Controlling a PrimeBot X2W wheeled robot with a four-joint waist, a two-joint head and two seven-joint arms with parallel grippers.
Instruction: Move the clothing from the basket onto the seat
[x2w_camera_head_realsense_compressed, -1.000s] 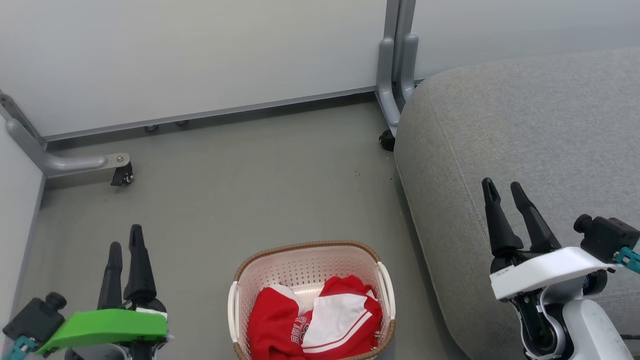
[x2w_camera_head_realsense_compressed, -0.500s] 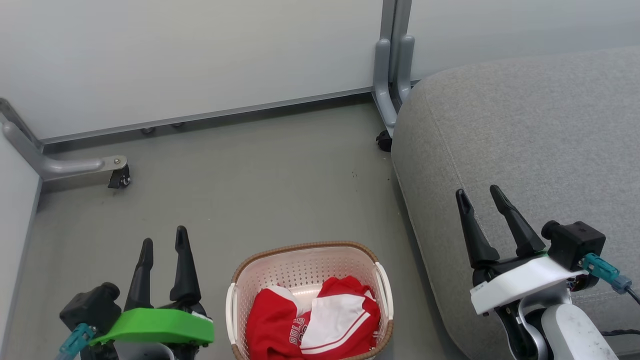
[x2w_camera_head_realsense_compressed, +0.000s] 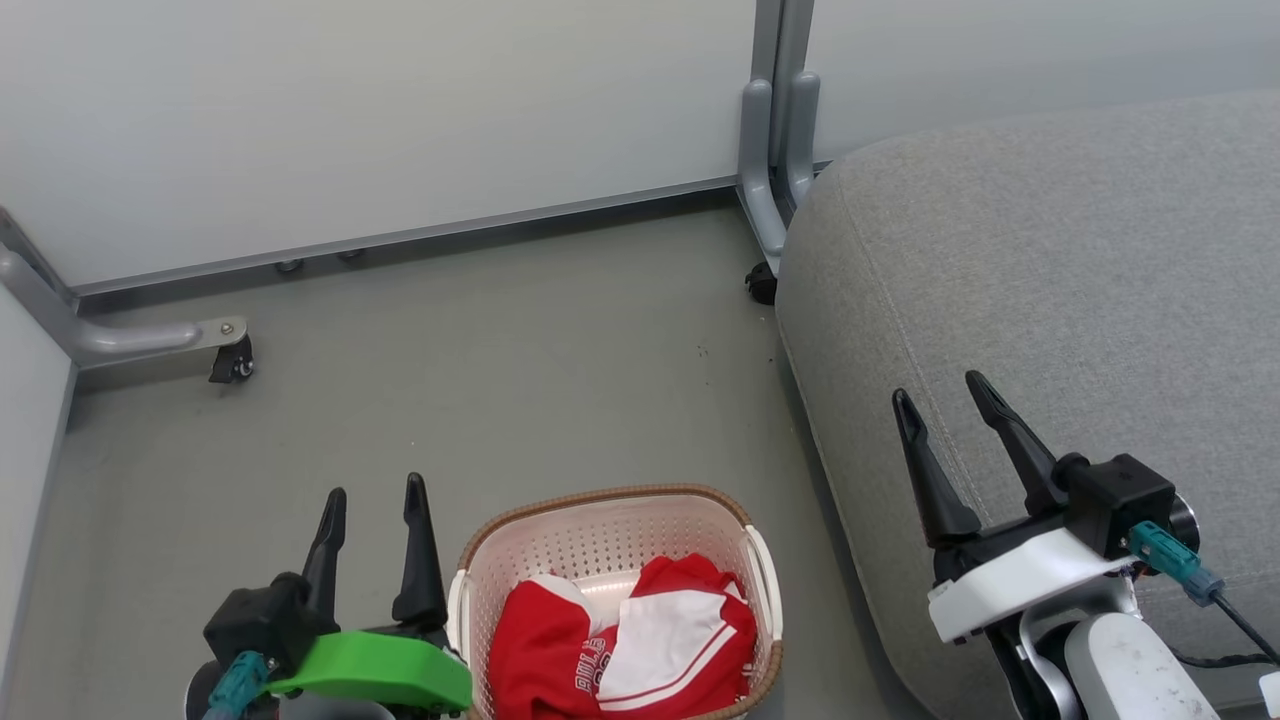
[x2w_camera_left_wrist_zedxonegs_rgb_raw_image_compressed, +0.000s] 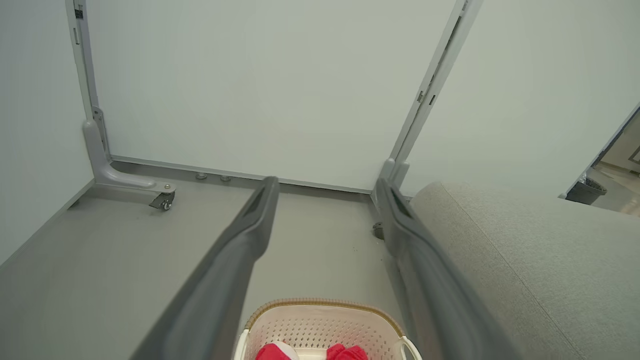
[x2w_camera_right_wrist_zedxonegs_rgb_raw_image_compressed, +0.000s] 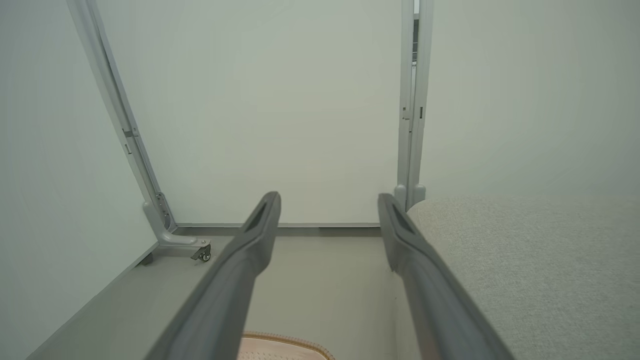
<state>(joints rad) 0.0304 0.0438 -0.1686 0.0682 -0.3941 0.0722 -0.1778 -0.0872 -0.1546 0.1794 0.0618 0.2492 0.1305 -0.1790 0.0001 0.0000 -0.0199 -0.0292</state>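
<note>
The left claw (x2w_camera_head_realsense_compressed: 375, 487) and right claw (x2w_camera_head_realsense_compressed: 940, 388) hang empty (jaws well apart), and the left, hard beside the basket (x2w_camera_head_realsense_compressed: 600, 495), may snag its rim rather than the clothing (x2w_camera_head_realsense_compressed: 620, 640), tipping it.

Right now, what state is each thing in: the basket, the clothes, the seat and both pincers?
laundry basket, upright on the floor, not yet emptied.
red and white clothing, crumpled inside the basket, not gripped.
grey seat cushion, no clothing on the part in view.
left pincer, open, holding nothing.
right pincer, open, holding nothing.
</note>
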